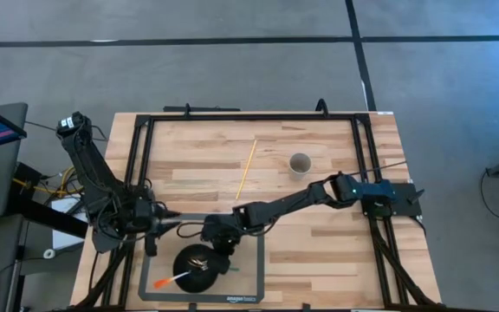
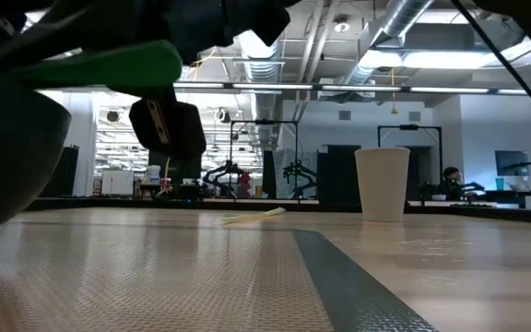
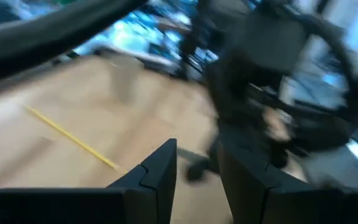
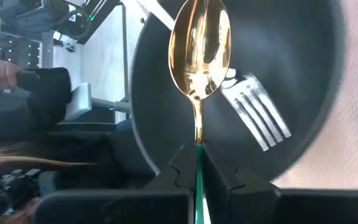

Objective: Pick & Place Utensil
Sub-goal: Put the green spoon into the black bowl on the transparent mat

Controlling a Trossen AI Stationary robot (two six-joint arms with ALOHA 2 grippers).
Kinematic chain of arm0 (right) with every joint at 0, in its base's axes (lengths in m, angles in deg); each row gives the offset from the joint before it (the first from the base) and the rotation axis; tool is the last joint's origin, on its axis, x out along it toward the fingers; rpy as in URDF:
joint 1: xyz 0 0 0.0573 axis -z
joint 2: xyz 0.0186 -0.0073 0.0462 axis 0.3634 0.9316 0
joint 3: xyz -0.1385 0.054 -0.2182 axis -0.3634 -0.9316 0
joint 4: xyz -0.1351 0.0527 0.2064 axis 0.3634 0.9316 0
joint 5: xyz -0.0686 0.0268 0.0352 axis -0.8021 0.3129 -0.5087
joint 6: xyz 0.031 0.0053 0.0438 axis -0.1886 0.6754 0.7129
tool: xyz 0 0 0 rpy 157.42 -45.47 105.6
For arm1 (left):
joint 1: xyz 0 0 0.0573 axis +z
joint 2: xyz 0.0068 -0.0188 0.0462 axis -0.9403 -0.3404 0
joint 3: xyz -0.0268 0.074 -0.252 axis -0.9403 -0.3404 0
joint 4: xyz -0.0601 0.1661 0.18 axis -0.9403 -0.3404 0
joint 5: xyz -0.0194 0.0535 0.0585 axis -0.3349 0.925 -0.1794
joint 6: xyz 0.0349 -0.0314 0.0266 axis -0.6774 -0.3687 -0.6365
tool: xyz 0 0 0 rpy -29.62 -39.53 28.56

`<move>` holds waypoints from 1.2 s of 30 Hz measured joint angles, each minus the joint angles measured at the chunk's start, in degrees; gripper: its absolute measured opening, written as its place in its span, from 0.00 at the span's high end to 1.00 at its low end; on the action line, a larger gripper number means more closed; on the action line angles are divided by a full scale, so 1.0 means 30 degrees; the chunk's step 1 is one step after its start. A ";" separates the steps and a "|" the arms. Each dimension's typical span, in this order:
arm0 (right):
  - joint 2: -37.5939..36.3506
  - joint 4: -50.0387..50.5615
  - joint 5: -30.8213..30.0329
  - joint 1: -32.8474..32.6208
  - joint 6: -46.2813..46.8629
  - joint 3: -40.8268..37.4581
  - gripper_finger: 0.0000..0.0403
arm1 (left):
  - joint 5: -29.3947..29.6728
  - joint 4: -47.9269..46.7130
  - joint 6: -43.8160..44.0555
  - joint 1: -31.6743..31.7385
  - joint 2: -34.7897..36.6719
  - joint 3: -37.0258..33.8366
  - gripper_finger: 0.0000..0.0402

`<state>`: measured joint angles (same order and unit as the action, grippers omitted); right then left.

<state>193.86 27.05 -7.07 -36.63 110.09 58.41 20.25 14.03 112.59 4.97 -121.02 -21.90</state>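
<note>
The right claw (image 4: 199, 163) is pinching the green handle of a gold spoon (image 4: 200, 50), its long axis running straight out from the fingers, bowl pointing away over the black bowl (image 4: 303, 74) holding a fork (image 4: 257, 115). The left claw (image 3: 197, 171) is moving alongside, slightly parted and holding nothing. Farther across the counter (image 1: 319, 251), a chopstick (image 1: 246, 169) is lying and a cup (image 1: 300, 163) is standing.

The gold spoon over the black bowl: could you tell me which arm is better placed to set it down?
Right, probably. The right gripper already clamps the spoon directly above the bowl; the left gripper is moving beside it.

Bright overhead light; left wrist view motion-blurred; glare on spoon (image 4: 200, 46)
</note>
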 joint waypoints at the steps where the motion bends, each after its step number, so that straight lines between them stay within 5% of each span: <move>1: 0.0007 -0.0041 -0.0019 0.0025 -0.0077 0.0000 1.00 | -0.1165 0.0205 0.0053 0.0000 -0.0031 0.0000 0.71; 6: 0.0007 -0.0158 -0.0044 0.0032 -0.0828 0.0000 1.00 | -0.6183 0.2051 0.0098 -0.0015 -0.1861 0.0000 0.71; 11: 0.0007 -0.0314 -0.0171 0.0034 -0.2333 0.0000 0.99 | -0.8789 0.2565 0.2120 -0.0015 -0.4696 0.0015 0.71; 18: 0.0000 -0.0235 -0.0176 0.0010 -0.2813 0.0000 0.99 | -1.0195 0.2601 0.5596 -0.0007 -0.7063 0.0015 0.71; 36: -0.0022 -0.0092 -0.0008 0.0032 -0.2860 -0.0015 0.99 | -1.1026 0.2577 0.5832 -0.0015 -0.7255 0.0007 0.71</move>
<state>193.79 26.77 -7.10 -36.54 101.51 58.36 -12.83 21.76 130.09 4.93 -142.79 -21.88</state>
